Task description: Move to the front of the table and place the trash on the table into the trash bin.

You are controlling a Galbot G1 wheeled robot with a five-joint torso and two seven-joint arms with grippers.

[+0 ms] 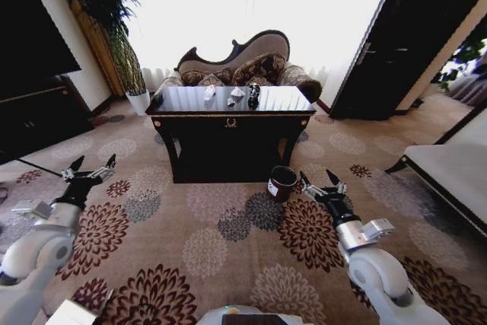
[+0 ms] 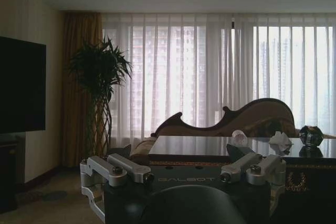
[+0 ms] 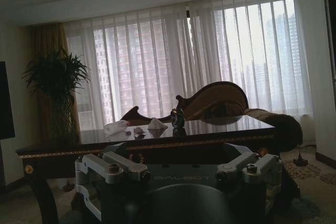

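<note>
Several pale crumpled scraps of trash (image 1: 211, 93) lie on top of the large dark glossy wooden table (image 1: 183, 104) with gold edge trim, just above the middle of the head view, clustered near the tabletop's centre beside a small dark faceted glass ornament (image 1: 253, 94). Low on the floor at the table's front right corner, slightly right of frame centre, sits the small round dark maroon trash bin (image 1: 282, 183) with its pale rim and white label, tilted toward me on the brown carpet (image 1: 205, 253) patterned with big flowers. My right gripper (image 1: 323, 183) hangs just right of that bin, apart from it, its two dark fingers spread wide and holding nothing. My left gripper (image 1: 88, 167) hovers over the carpet at the left edge of the frame, well apart from the table, its jaws likewise spread and empty. Behind the table, at upper centre, stands a curved-backed patterned sofa (image 1: 243, 62) against bright white curtains (image 1: 251, 5). A tall green potted plant (image 1: 114, 20) fills the upper left, and a dark door (image 1: 396, 36) the upper right.
</note>
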